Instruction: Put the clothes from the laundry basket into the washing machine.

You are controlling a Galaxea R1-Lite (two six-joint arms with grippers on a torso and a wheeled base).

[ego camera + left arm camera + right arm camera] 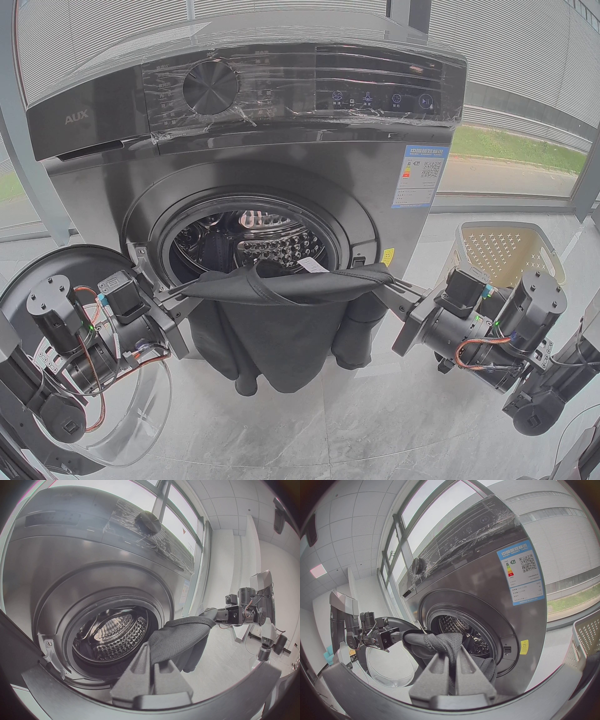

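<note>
Black garment (281,312) is held stretched across between both tools, directly in front of the open port of the washing machine (262,156). The left tool (186,292) is closed tight on the garment's left end, and the right tool (386,282) is closed tight on its right end. In both wrist views fabric is seen pinched between the fingers. The top edge is pulled into a nearly level band across the lower part of the port, level with its lower rim. A white tag (311,265) is seen at the top edge. The rest of the cloth is left hanging down over the machine's lower front, with a thicker fold hanging on the right side. Contact with the floor (387,425) cannot be told. The perforated steel drum (262,244) is visible behind the garment, and something dark is seen in its left part. The round glass door (119,406) is swung open to the left, under the left arm. The pale perforated laundry basket (506,250) is placed on the floor right of the machine, behind the right arm, with its inside partly hidden.
</note>
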